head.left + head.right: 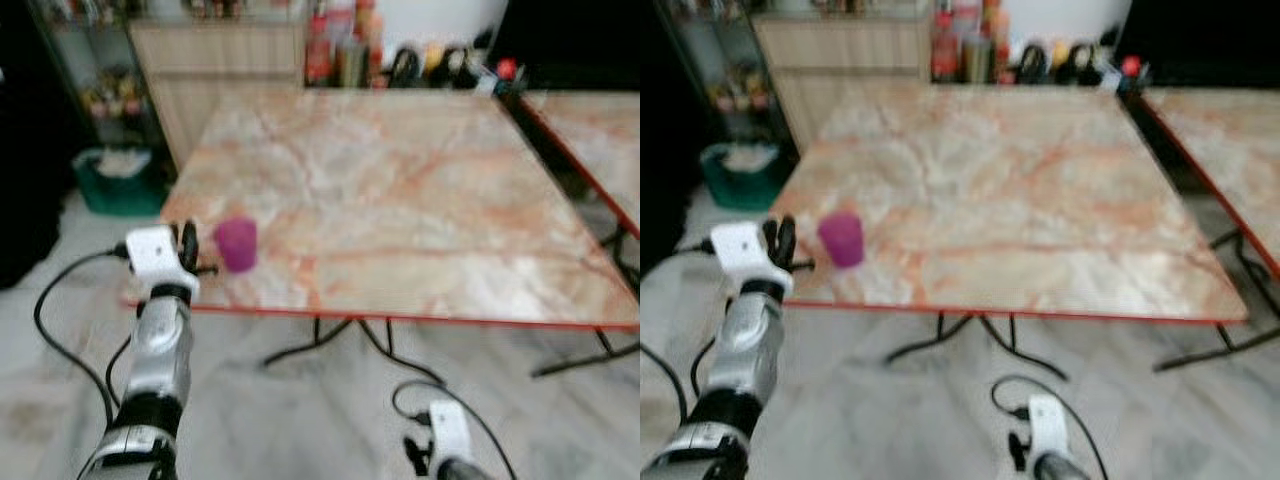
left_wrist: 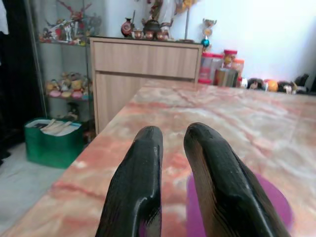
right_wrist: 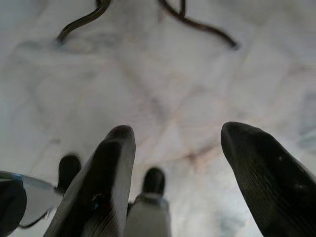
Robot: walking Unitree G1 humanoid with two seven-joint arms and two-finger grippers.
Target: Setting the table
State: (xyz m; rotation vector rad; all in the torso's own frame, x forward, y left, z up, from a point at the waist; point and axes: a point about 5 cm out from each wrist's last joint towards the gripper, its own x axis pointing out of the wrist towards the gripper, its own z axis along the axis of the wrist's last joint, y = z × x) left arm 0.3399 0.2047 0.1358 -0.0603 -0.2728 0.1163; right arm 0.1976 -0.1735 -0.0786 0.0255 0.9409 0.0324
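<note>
**Marble worktop, one cup**

The pink-veined marble worktop [image 1: 400, 200] with a red edge stood on black legs over a pale floor [image 1: 300, 420]. A purple cup [image 1: 237, 244] sat upright on its near corner, just beside the left claw [image 1: 190, 248].

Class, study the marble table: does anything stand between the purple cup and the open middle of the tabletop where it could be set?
Nothing visible does. The purple cup stands near the table corner beside the left gripper, and the marble toward the middle lies bare; bottles crowd only the far edge.
</note>
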